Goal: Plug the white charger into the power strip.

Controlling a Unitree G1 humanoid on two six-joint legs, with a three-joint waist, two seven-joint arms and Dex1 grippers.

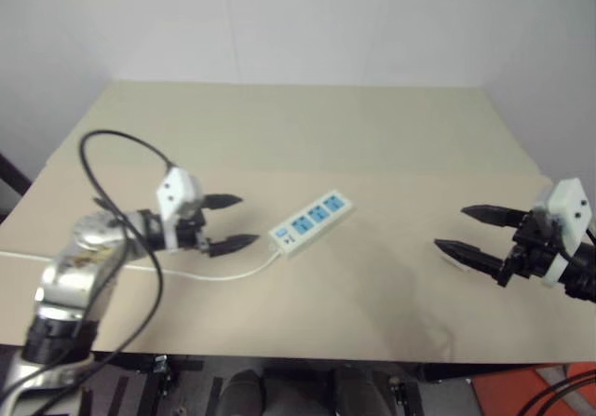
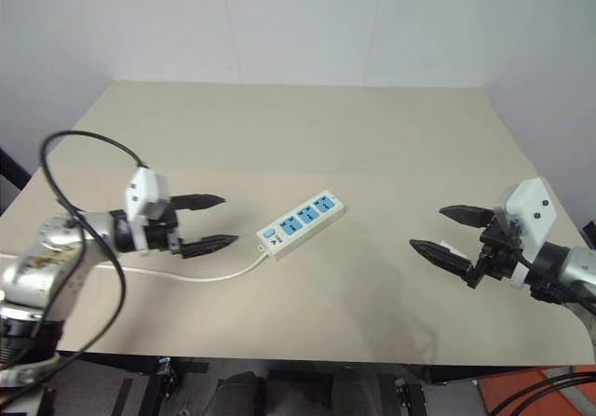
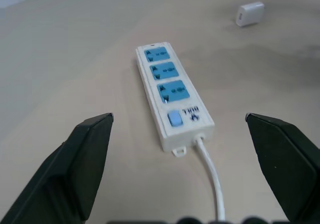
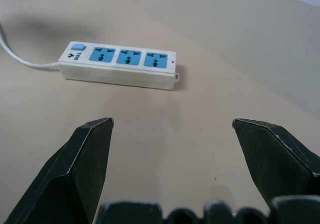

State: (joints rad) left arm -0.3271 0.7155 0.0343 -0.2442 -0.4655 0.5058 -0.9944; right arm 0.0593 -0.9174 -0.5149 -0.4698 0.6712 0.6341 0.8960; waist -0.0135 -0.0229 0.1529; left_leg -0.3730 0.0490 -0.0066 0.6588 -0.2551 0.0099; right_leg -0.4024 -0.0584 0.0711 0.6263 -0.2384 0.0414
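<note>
Charger [image 3: 249,14] lies beneath right pincer [image 2: 441,232].

The two head views look forward and down over the tan table [image 1: 391,146] from above, while each wrist view sits low and close, looking between its own fingers at the power strip [image 3: 170,93], which all four views share.
</note>
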